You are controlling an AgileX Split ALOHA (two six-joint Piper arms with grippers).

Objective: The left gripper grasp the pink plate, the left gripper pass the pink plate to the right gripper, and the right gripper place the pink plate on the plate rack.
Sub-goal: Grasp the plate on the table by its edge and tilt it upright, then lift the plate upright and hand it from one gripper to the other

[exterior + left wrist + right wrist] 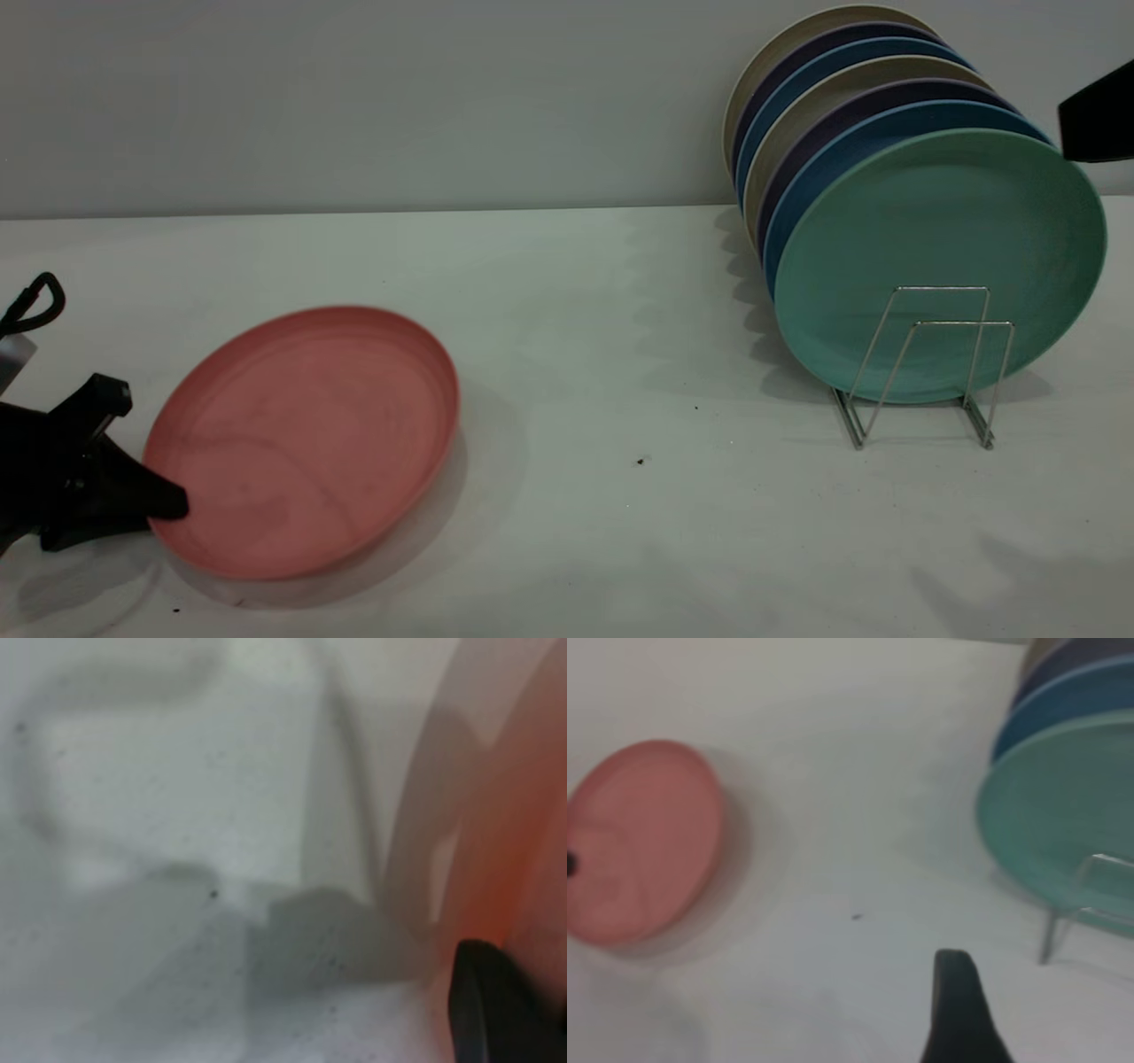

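At table's left, left claw [164,505] pinches the tilted, scuffed pink plate [306,439].

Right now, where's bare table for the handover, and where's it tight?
Bare table runs between the pink plate and the plate rack, only specks there. Crowded: the rack's back slots, full of plates up to the mint-green plate; the left gripper is at the pink plate's rim.

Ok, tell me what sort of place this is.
Probably a lab bench staged as a dish-drying spot: a bare white table against a blank wall, a wire rack full of upright plates, and a robot's left hand at the pink plate.
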